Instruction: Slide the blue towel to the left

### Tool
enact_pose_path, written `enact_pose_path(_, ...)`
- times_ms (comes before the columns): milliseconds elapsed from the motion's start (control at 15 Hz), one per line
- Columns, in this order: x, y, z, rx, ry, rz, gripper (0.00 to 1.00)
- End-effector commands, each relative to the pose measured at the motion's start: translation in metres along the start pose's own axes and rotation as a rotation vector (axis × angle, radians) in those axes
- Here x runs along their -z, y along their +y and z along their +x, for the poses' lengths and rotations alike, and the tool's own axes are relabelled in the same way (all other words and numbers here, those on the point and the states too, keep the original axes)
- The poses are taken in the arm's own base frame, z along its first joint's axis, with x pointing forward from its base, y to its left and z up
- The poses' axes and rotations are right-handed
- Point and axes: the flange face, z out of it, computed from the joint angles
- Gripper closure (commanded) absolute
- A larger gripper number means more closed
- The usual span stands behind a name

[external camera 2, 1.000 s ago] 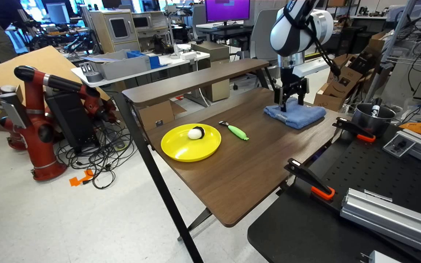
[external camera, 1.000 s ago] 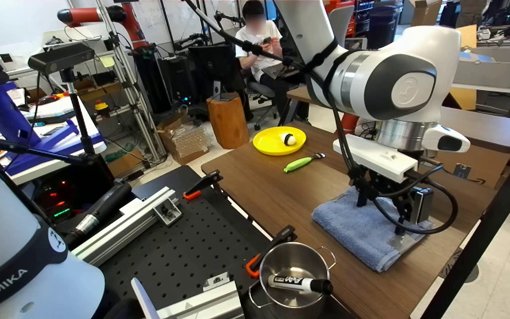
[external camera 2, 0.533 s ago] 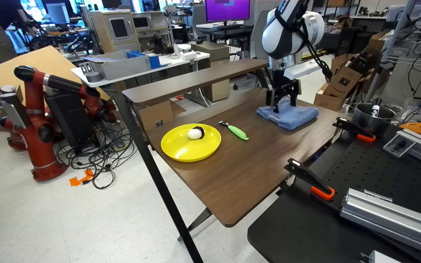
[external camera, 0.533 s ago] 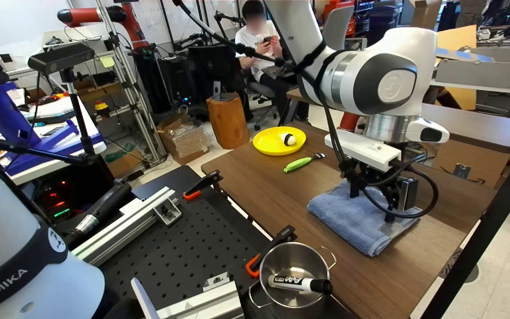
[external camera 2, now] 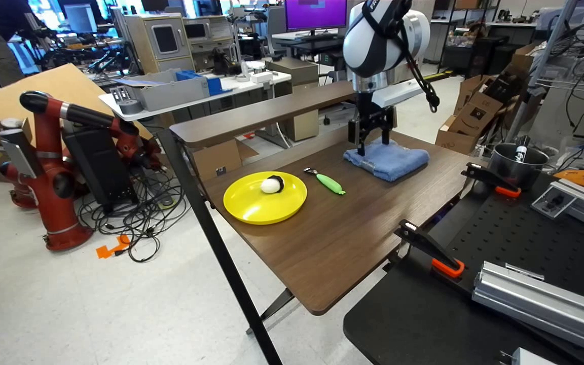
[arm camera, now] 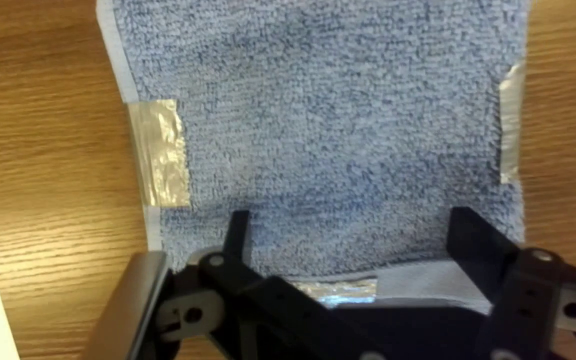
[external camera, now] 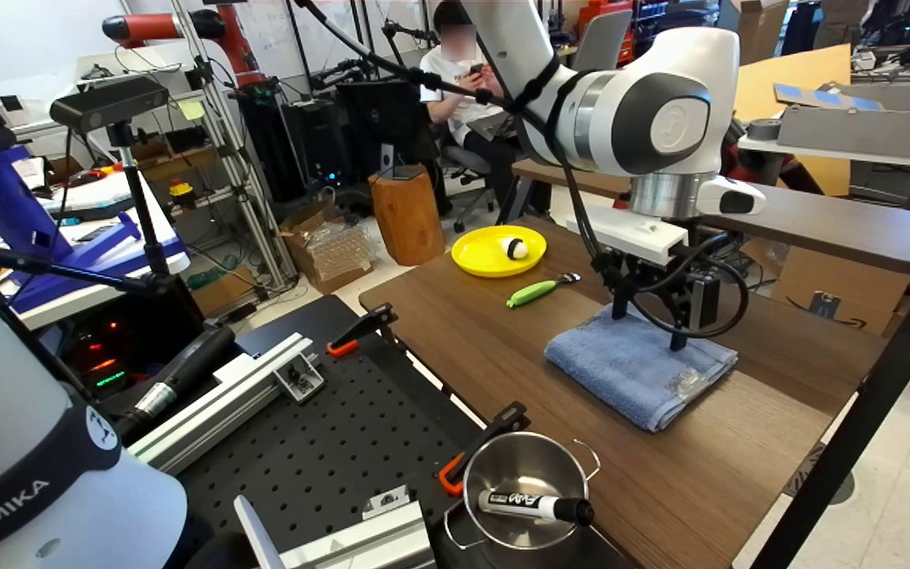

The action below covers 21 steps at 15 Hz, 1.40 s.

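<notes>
The blue towel (external camera: 621, 371) lies folded and flat on the brown table in both exterior views (external camera 2: 393, 163). It fills much of the wrist view (arm camera: 338, 110), with shiny clear tape patches (arm camera: 160, 152) at its edges. My gripper (external camera: 649, 329) points straight down over the towel's far part, and it shows there in an exterior view too (external camera 2: 373, 147). In the wrist view the two black fingers (arm camera: 350, 212) are wide apart with only flat towel below and between them. The fingertips are at or just above the cloth; I cannot tell if they press on it.
A yellow plate (external camera 2: 251, 210) holding a white egg-shaped thing with a black band (external camera 2: 271, 184) and a green-handled peeler (external camera 2: 328, 182) lie on the table. A raised shelf (external camera: 858, 225) runs along one side. A metal pot (external camera: 522, 450) with a marker (external camera: 534, 506) stands beside black clamps (external camera: 494, 438).
The towel and my gripper have moved together across the table, towards the peeler and the raised shelf. My fingers have shifted slightly relative to the towel, and a tape patch shows more fully.
</notes>
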Motion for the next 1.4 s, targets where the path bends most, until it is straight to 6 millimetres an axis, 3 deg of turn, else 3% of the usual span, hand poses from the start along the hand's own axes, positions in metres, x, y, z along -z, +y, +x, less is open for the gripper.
enact_pose_path(0,-0.002,-0.006,0.01,-0.01,0.005,-0.002,0.0)
enact_pose_path(467,-0.015,-0.007,0.017,-0.012,-0.012,-0.002,0.0)
enact_pose_path(933,0.001,-0.027,0.034,-0.008,0.01,0.04,0.0)
enact_pose_path(1333,0.001,-0.038,0.037,0.006,-0.031,0.083,0.0)
